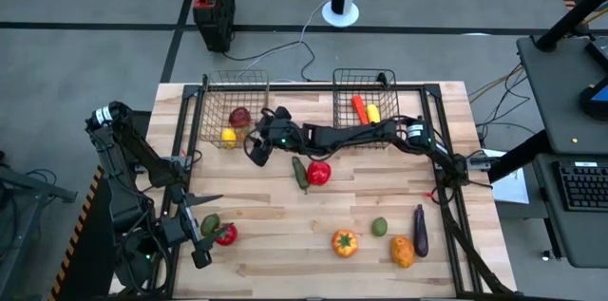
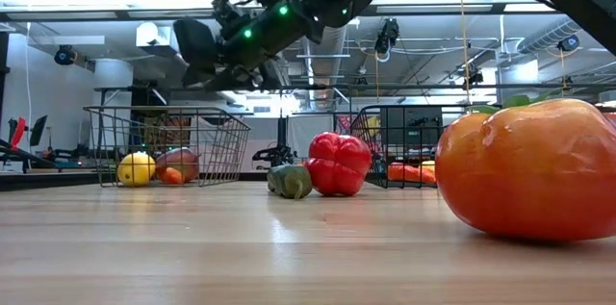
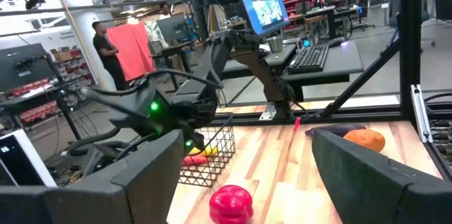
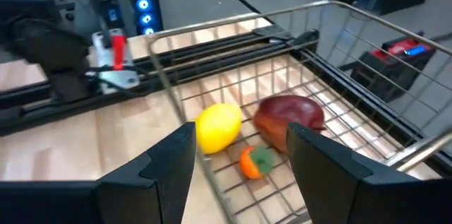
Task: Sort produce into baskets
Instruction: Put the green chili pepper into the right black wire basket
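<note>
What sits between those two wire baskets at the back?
Only the right tool and its dark arm cross there; otherwise bare wood between the left basket and right basket, seen from above.

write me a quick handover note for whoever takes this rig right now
Right gripper: open, empty, over the left basket.
Left gripper: open, waiting at the near left by a red piece.
Done: lemon, dark red fruit and small orange piece in the left basket; carrot and a yellow piece in the right basket.
Left: red pepper, cucumber, eggplant and other pieces on the table.
</note>
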Controlling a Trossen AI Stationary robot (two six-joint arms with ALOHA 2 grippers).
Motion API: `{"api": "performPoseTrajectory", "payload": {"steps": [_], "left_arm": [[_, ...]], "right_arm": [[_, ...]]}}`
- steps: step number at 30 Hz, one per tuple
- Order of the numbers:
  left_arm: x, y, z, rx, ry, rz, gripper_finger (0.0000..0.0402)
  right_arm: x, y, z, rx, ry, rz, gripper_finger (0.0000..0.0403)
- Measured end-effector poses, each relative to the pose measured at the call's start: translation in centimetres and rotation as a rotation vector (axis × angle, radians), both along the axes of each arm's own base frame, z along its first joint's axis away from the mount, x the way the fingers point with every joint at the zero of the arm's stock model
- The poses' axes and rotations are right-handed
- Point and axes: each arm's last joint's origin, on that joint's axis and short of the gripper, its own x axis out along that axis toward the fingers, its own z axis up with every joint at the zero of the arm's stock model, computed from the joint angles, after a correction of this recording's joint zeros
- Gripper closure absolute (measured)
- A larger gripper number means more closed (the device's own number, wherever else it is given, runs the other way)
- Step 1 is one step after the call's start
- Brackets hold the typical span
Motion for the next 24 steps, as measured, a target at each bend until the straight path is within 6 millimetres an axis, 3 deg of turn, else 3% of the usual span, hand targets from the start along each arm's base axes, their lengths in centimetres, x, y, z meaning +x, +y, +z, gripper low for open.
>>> {"api": "performPoseTrajectory", "payload": {"steps": [11,19,24], "left_arm": [[0.0,0.0,0.0,-0.056,-0.023,-0.002,0.0106],[0.5,-0.4,-0.5,-0.260,0.055,-0.197,0.0106],[0.7,-0.3,-0.8,-0.342,0.072,-0.218,0.0106]], "right_arm": [[-2.0,5.1,1.9,-0.047,0.207,0.119,0.0192],[-6.4,9.7,4.8,-0.018,0.459,0.190,0.0192],[-9.8,12.5,6.0,0.034,0.617,0.193,0.0192]]}}
